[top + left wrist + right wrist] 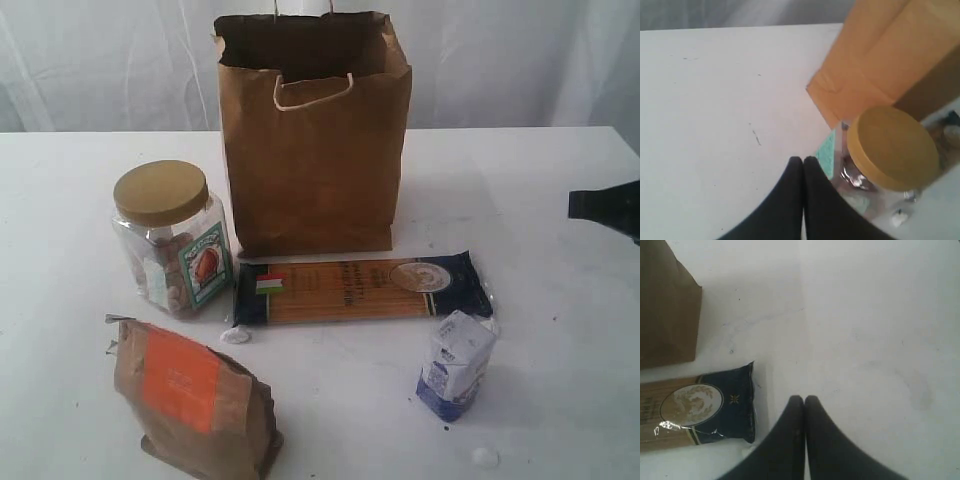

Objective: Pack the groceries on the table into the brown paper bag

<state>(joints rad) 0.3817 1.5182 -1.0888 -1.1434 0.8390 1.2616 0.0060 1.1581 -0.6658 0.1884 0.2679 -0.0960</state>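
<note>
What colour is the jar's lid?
Mustard gold, plain. The lid shows best in the left wrist view.

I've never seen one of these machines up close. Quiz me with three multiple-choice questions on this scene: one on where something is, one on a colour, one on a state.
1. Where does the spaghetti packet lie?
A) flat on the table, in front of the brown paper bag
B) inside the bag
C) hanging off the table's edge

2. What colour is the lid of the clear jar?
A) red
B) gold
C) blue

3. How does the left gripper stand?
A) wide open
B) clamped on the jar
C) shut on nothing

Answers:
1 A: in the exterior view the packet lies flat just before the bag's base.
2 B: the lid shows gold in the exterior and left wrist views.
3 C: in the left wrist view its two fingers meet with nothing between them.
</note>
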